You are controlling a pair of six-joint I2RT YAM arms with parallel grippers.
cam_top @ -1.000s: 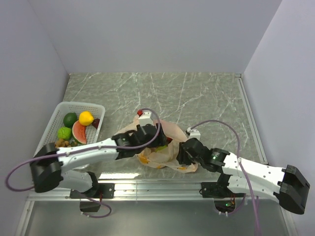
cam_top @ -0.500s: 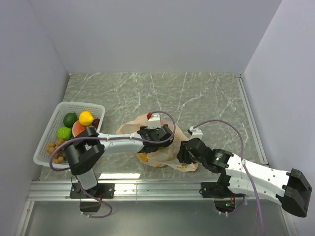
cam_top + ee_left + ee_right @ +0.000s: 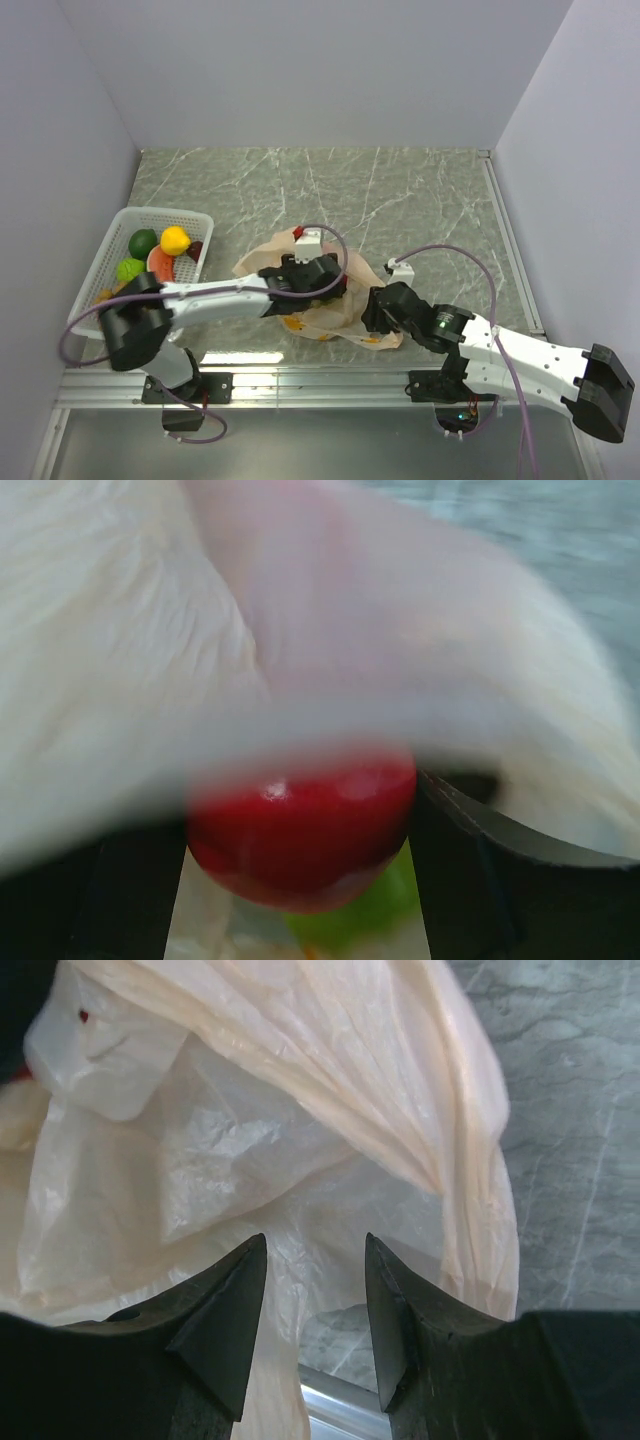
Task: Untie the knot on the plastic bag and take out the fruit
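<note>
The left claw (image 3: 318, 283) sits inside the mouth of the plastic bag (image 3: 345, 310), just below the middle of the overhead view. In its wrist view a red apple (image 3: 300, 830) lies between the two dark fingers (image 3: 480, 880), with something green just under it; blur and a fold of plastic hide the contact, so whether the claw is clenched on the apple or only straddling it cannot be told. A second ago this arm lay a little further toward the left of the frame; even then its claw was at the mouth of the bag, which suggests the knot is already undone and the work has moved on to lifting fruit out. No knot shows in any view.

The right claw (image 3: 310, 1300) stands half open at the bag's lower right edge, thin plastic lying in its gap, with no visible pinch on it. It has barely shifted.

Beyond the bag, at the left of the marbled tabletop (image 3: 420, 200), a white basket (image 3: 120, 225) holds a lemon (image 3: 175, 239), two green fruits and a watermelon slice.
</note>
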